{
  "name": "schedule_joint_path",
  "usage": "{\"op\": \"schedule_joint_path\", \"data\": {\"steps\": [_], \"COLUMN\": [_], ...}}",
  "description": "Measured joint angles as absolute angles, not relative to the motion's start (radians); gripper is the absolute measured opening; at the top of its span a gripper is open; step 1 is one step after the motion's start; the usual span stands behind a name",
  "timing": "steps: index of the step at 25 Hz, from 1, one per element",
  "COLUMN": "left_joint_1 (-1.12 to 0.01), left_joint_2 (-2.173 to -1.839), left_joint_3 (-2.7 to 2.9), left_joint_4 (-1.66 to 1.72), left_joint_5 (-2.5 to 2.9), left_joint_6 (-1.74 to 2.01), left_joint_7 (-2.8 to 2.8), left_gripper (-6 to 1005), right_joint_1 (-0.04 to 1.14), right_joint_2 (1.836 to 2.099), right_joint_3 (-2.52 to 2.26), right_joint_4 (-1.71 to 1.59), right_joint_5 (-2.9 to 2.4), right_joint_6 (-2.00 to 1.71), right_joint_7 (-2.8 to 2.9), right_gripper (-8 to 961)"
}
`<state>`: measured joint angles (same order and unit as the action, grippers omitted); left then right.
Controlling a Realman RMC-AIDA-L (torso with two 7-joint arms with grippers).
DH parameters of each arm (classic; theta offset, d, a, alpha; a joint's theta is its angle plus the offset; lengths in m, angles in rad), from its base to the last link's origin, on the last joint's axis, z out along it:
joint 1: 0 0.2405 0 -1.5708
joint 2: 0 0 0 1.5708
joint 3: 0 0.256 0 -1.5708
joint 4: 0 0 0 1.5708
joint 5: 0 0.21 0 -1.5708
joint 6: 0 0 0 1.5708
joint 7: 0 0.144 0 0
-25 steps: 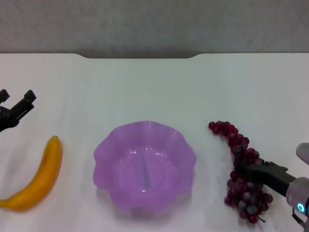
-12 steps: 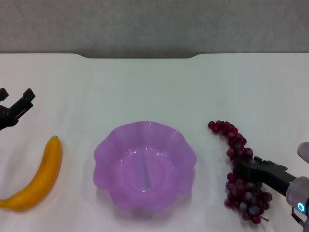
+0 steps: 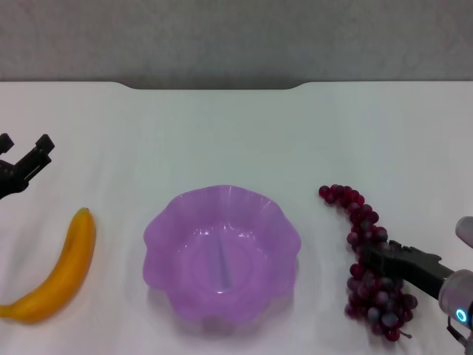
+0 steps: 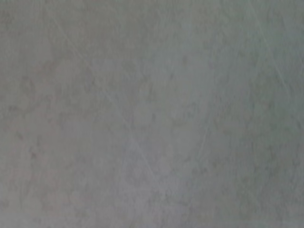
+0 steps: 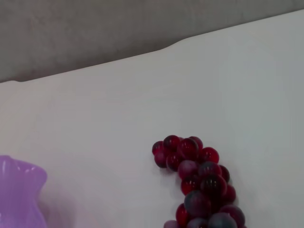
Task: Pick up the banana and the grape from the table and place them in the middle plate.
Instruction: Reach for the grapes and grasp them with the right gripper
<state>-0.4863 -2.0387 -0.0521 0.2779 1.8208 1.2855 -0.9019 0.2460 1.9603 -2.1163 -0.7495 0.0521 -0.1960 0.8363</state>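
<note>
Where the grape [image 3: 372, 262] lies near the tabletop's [image 3: 222, 133] right edge, the right gripper [image 3: 369, 259] is closing its fingers over it; the left gripper [image 3: 26, 159], fingers apart, hovers beyond the banana [image 3: 59, 270].

You are looking at a smooth yellow-orange curved banana [image 3: 58, 268], deepening to orange along its middle. The translucent purple plastic dish with the wavy scalloped rim [image 3: 222, 254] is showing a paler lilac sheen inside [image 5: 19, 197]. The long bunch of small round grapes [image 3: 369, 266] is showing dark red and purple, with some greyish ones [image 5: 199, 187]. The plain white tabletop [image 3: 222, 140] is ending in a dark far edge. The two grippers [image 3: 26, 166] [image 3: 369, 259] are looking black.
</note>
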Motion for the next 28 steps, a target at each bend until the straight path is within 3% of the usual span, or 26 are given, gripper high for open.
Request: {"op": "schedule_joint_path", "data": {"steps": [13, 19, 28], "left_joint_1": [-0.486, -0.484, -0.483], "left_joint_2": [-2.039, -2.039, -2.039], "left_joint_3": [-0.052, -0.052, -0.053], "left_joint_4": [0.273, 0.273, 0.273], "left_joint_5": [1.821, 1.821, 1.821], "left_joint_6": [1.285, 1.285, 1.286], "left_joint_7": [-0.893, -0.893, -0.893], "left_gripper": [876, 876, 877], "right_joint_1": [0.272, 0.267, 0.271], "right_joint_2": [1.96, 1.948, 1.94], "right_joint_3": [-2.123, -2.118, -2.118], "right_joint_4": [-0.709, -0.698, -0.64], "right_joint_5": [0.05, 0.045, 0.043], "right_joint_6": [-0.21, -0.332, -0.405], "right_joint_7": [0.876, 0.91, 0.961], "right_gripper": [488, 489, 416]}}
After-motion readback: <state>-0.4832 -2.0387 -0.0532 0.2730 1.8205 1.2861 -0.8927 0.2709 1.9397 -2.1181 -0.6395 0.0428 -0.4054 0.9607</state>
